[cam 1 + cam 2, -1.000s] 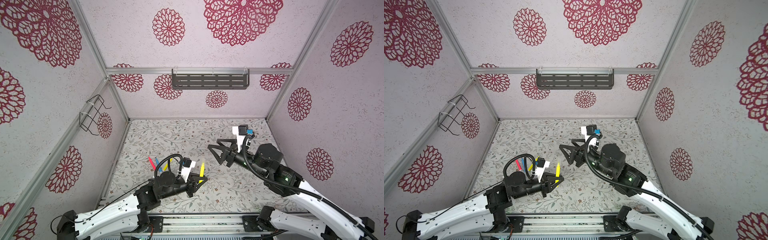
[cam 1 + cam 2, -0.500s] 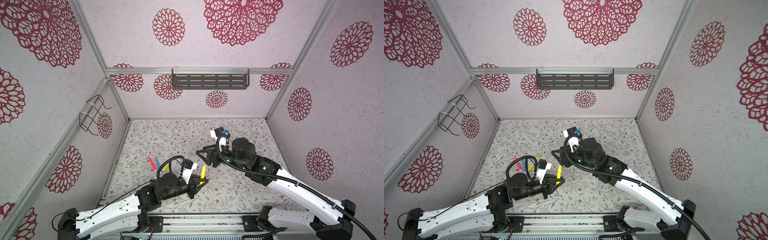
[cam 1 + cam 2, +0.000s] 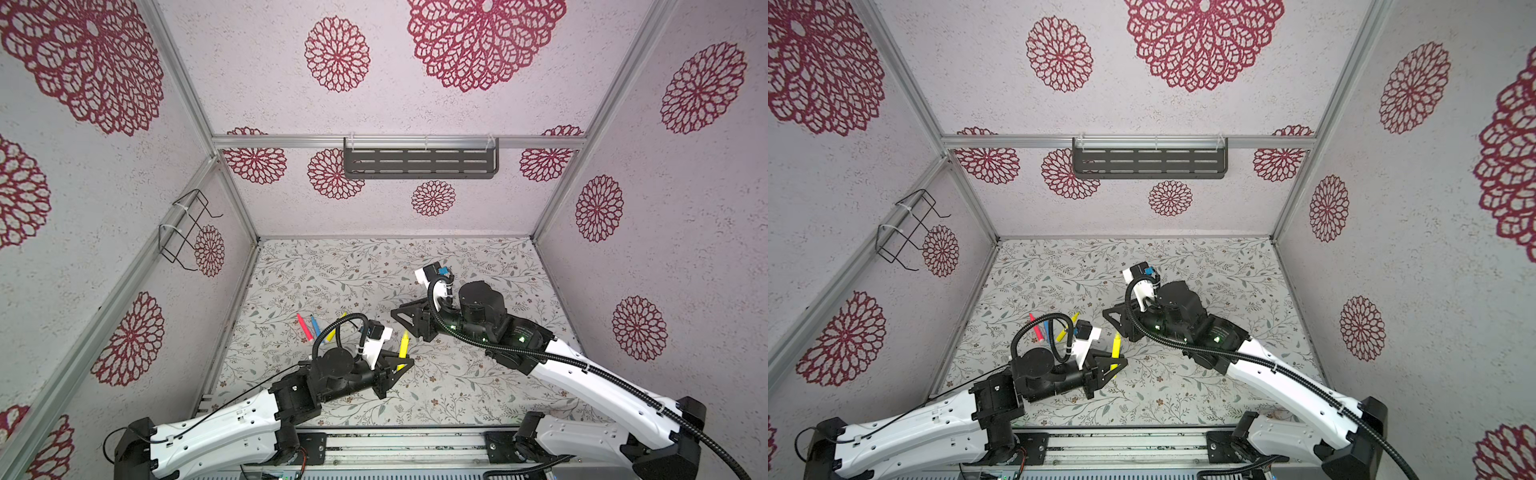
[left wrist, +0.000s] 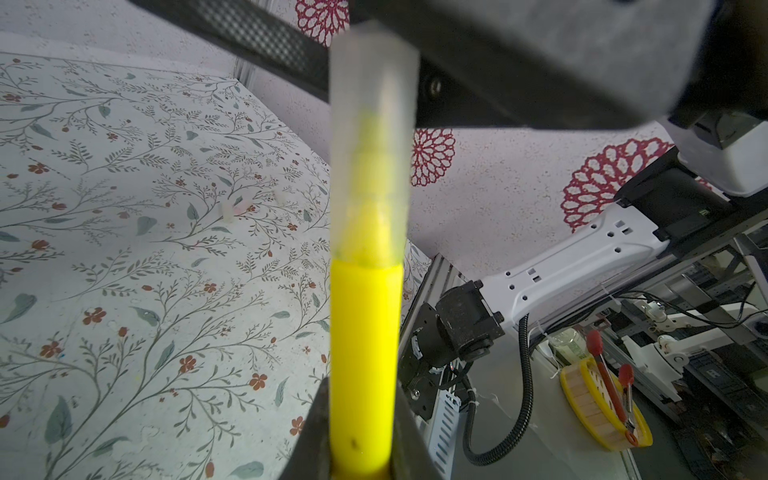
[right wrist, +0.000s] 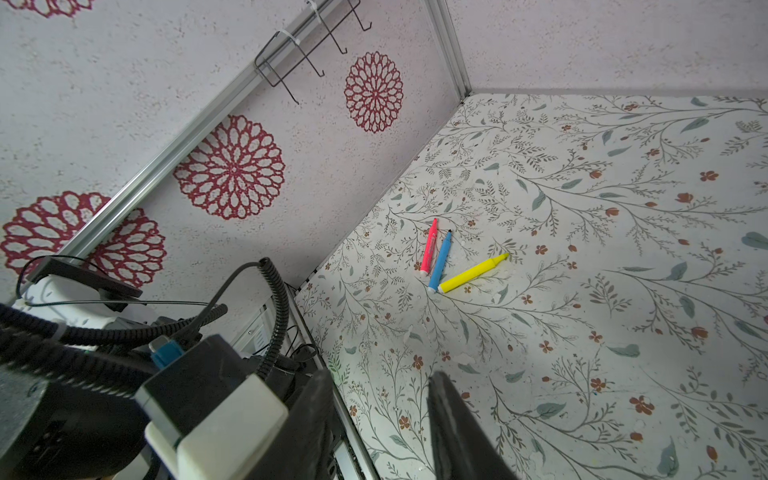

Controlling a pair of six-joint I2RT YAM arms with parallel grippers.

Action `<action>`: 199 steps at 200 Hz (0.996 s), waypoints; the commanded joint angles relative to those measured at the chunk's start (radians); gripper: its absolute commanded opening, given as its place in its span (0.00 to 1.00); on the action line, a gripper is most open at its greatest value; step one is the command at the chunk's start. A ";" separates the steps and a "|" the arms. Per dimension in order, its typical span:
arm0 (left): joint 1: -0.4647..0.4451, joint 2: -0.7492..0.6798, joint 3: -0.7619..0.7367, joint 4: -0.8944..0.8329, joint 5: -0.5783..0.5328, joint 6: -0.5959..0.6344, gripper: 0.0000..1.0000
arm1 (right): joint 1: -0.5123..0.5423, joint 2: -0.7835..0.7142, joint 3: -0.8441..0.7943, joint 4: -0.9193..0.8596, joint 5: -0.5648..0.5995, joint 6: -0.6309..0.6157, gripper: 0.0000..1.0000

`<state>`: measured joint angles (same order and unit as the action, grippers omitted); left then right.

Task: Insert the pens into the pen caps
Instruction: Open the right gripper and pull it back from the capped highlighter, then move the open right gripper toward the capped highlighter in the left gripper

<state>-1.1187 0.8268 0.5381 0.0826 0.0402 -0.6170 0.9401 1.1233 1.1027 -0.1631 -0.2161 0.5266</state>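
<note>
Firmly, left jaws clamp the capped yellow pen (image 3: 403,347); right jaws gape part-way, empty, over open floral mat (image 3: 332,266).

in both top views a cluster of three pens (image 3: 315,329) lies on the table (image 3: 478,257), left of centre. to their lower right the left gripper (image 3: 401,365) has a fourth pen (image 3: 403,347) standing in it, a cap (image 4: 374,124) over its far end. the right gripper (image 3: 404,325) sits just above that pen. a shelf (image 3: 419,164) hangs at upper centre.

Three pens (image 5: 440,262) lie together on floral table (image 5: 602,332)
</note>
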 commanded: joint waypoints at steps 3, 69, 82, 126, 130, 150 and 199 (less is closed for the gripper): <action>-0.006 -0.009 -0.005 0.035 -0.011 0.001 0.00 | 0.009 -0.026 -0.004 0.035 -0.019 0.011 0.38; -0.007 -0.008 -0.007 0.035 -0.017 0.001 0.00 | 0.022 -0.016 -0.011 0.053 -0.029 0.015 0.31; -0.007 -0.009 -0.010 0.036 -0.018 0.001 0.00 | 0.023 -0.015 -0.013 0.053 -0.030 0.016 0.30; -0.007 -0.012 -0.017 0.043 -0.021 0.001 0.00 | 0.027 -0.012 -0.018 0.054 -0.026 0.015 0.17; -0.008 -0.012 -0.017 0.042 -0.022 0.002 0.00 | 0.026 -0.011 -0.018 0.053 -0.027 0.015 0.15; -0.008 -0.022 -0.028 0.048 -0.024 0.003 0.00 | 0.031 -0.010 -0.030 0.054 -0.029 0.015 0.03; -0.005 -0.081 -0.060 0.061 -0.046 -0.001 0.00 | 0.066 -0.021 -0.110 0.095 -0.024 0.035 0.01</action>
<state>-1.1213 0.7803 0.4740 0.0853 0.0303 -0.6174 0.9836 1.1229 1.0245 -0.0834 -0.2413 0.5514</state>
